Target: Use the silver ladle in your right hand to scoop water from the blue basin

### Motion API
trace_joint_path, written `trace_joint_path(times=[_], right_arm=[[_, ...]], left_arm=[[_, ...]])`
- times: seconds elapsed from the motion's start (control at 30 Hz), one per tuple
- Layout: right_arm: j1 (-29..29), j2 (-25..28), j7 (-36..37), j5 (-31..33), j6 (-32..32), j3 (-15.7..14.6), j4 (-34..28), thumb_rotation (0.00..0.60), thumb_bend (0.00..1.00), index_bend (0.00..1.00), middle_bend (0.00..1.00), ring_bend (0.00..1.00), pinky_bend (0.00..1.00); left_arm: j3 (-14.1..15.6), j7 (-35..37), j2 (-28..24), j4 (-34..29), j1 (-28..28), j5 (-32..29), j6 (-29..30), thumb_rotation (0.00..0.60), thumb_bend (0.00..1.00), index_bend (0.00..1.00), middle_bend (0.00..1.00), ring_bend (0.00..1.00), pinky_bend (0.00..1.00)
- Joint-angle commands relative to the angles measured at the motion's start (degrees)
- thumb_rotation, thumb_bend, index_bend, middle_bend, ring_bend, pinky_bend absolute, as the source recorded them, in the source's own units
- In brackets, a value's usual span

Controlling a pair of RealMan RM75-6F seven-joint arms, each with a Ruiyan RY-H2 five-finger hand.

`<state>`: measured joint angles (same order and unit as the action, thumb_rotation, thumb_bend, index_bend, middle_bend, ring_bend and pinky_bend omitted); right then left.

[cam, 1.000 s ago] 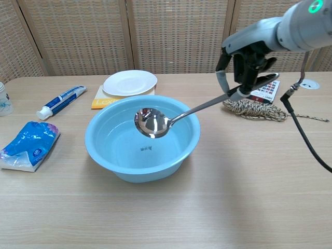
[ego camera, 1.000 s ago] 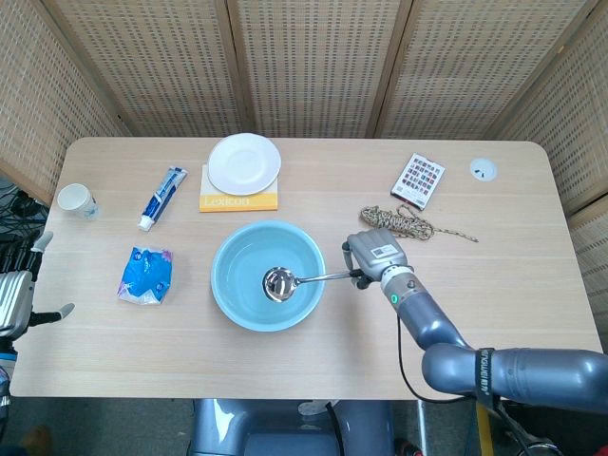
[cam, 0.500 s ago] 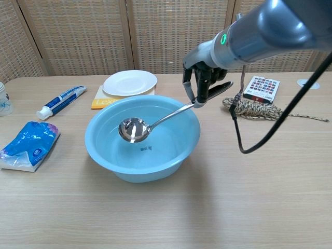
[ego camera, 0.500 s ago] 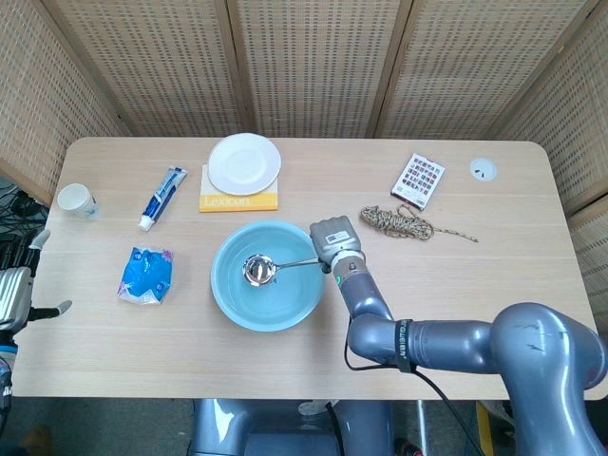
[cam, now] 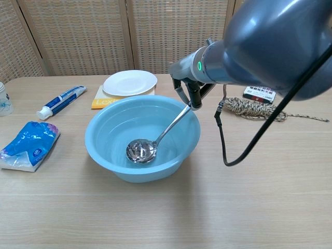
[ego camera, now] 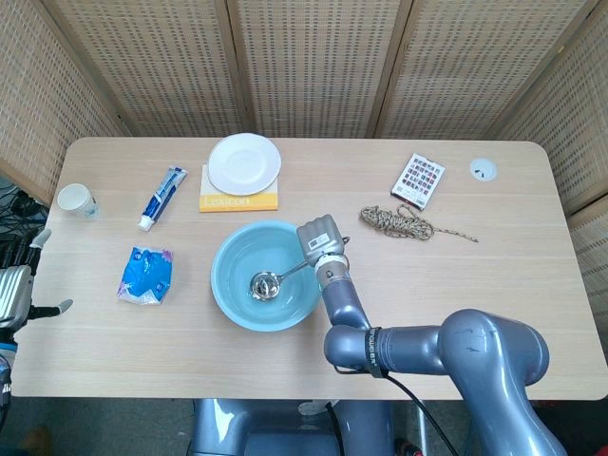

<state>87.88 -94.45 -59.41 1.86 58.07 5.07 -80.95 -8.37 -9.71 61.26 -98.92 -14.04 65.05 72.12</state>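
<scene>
Right hand [cam: 189,91] clamped on silver ladle [cam: 155,139], frame centre; bowl has dropped from above the water into blue basin [cam: 98,137] — scoop starting. Left hand [ego camera: 14,296] idle, empty, fingers apart.

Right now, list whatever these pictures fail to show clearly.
- Left hand: cut off by the head view's left edge; absent from chest view.
- Cup: cropped by the chest view's left edge.
- Right hand: fingers on the ladle handle hidden by the hand itself in the head view.
- Water in the basin: level unreadable.
</scene>
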Motion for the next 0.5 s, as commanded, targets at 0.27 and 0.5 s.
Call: trace_joint_path(times=[0.27, 0.5], right_arm=[[-2.82, -6.41, -3.47, -16.12, 3.97, -4.63, 6.95, 0.600, 0.79, 0.85, 1.00, 1.00, 1.00], [-4.42, -9.00, -9.40, -16.12, 4.10, -4.64, 8.45, 0.600, 0.79, 0.85, 1.00, 1.00, 1.00]], left_arm=[[-0.12, 0.86, -0.16, 0.46, -0.46, -0.15, -0.78, 0.600, 0.00, 0.00, 0.00, 0.00, 0.00], [-0.04, 1.02, -0.07, 0.70, -0.73, -0.21, -1.09, 0.600, 0.00, 0.00, 0.00, 0.00, 0.00]])
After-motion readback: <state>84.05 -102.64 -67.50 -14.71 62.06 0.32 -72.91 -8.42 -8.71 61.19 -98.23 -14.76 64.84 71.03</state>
